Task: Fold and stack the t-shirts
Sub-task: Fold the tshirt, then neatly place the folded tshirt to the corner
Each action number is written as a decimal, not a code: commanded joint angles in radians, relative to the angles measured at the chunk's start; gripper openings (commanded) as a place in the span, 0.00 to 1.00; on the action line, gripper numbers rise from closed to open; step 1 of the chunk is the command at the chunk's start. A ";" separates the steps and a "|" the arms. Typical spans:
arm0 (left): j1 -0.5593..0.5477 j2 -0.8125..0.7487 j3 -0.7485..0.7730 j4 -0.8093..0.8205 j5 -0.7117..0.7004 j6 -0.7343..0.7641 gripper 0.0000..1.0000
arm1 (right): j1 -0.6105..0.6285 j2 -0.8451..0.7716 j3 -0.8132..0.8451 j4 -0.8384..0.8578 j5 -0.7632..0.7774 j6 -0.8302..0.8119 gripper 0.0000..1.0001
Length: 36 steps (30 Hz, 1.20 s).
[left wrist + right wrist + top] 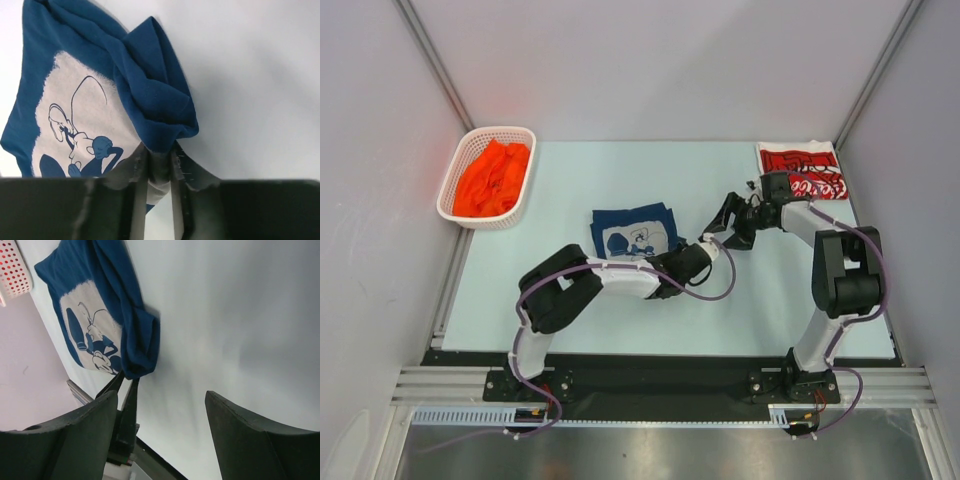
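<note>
1. Upper left of the top view: the white basket [444, 200] holds the orange t-shirt [492, 180], crumpled and unfolded. Leave it until the current garment is finished.

2. Centre of the top view: the navy t-shirt [632, 232] lies on the table [570, 320], print side up. Its right edge is gathered into a thick roll.

3. Lower centre of the left wrist view: the left gripper [159, 162] has its jaws drawn in to a narrow gap on the lowest end of that roll, and cloth shows between them. The grip appears to be on several layers at once.

4. Lower part of the right wrist view: the right gripper [161, 435] stands with its jaws wide apart and nothing between them. It hovers just to the right of the roll.

5. Upper right of the top view: the red t-shirt [802, 170] lies flat. It appears folded already and probably serves as the stack base.

Procedure for the step in hand, judged to be straightening and folding the navy shirt:
- Confirm the pinch holds all the layers before lifting.
- Lift low and slowly, so the print panel stays flat.
- Bring the free gripper to the far end of the roll, so the edge travels level.
- Release only once the edge lies flat.
</note>
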 commanded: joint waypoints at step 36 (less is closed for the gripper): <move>0.107 -0.330 -0.085 -0.019 0.260 0.028 0.00 | 0.261 0.253 0.135 0.307 -0.143 0.509 0.98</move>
